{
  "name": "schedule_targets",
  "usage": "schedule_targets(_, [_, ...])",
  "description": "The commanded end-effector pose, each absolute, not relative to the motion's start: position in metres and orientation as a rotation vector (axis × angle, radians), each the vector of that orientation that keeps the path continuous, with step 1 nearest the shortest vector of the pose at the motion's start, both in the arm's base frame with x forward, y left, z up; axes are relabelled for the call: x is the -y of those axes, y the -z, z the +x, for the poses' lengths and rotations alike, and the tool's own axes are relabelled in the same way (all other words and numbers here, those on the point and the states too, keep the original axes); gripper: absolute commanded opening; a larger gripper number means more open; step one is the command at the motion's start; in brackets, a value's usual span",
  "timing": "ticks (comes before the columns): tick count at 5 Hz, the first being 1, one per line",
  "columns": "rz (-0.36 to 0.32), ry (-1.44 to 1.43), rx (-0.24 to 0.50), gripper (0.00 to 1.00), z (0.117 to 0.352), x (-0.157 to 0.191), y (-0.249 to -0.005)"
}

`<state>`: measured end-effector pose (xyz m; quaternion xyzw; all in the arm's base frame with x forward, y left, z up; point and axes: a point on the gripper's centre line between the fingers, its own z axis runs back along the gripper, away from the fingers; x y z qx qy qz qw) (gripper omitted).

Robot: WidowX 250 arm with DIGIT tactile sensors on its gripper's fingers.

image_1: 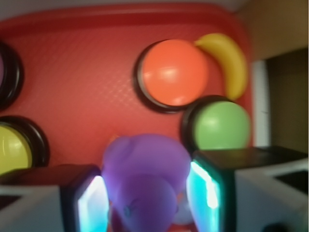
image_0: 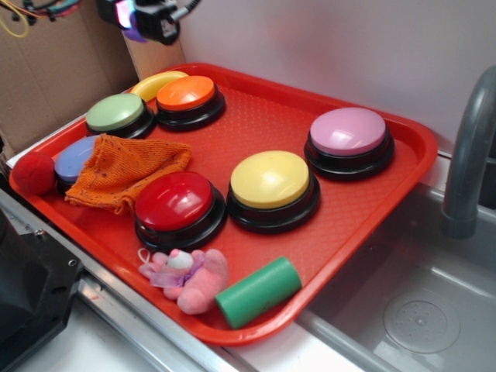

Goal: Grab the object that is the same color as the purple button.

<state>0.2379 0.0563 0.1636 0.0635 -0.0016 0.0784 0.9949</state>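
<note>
Exterior view: a red tray (image_0: 403,167) lies beside a sink (image_0: 434,302) with a grey tap (image_0: 469,155). On the tray stand dome buttons on black bases: the purple button (image_0: 348,132), pinkish-lilac, at the far right; a yellow button (image_0: 270,180) and a red button (image_0: 174,201) in the middle; an orange button (image_0: 186,94) and a green button (image_0: 115,113) at the back; a bluish button (image_0: 76,157) at the left, partly covered by an orange knit cloth (image_0: 124,170). A red ball (image_0: 34,172) sits on the left rim. A banana (image_0: 155,82) lies behind the orange button. At the front edge rest a pink plush (image_0: 190,276) and, just beside it, a green cylinder (image_0: 258,291).

The gripper (image_0: 133,22) hangs above the tray's back left corner, at the top of the picture, well clear of the buttons. A patch of purple shows between its lit fingers.

Wrist view: the toy (image_1: 145,181) fills the gap between the two fingers (image_1: 89,203), which glow blue-white on their inner faces. The toy is smooth, rounded and purple, seen as a broad upper lobe over a smaller lower one; it is blurred, so finer features cannot be told. The pincer is clamped on it, each inner face meeting a side of the toy. Below lie the orange button (image_1: 175,72), the green button (image_1: 222,124) and the banana (image_1: 229,60).
</note>
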Motion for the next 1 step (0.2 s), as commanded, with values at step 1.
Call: schedule_targets(1, [0.133,-0.242,0.089,0.00,0.2376,-0.0451,-0.1764])
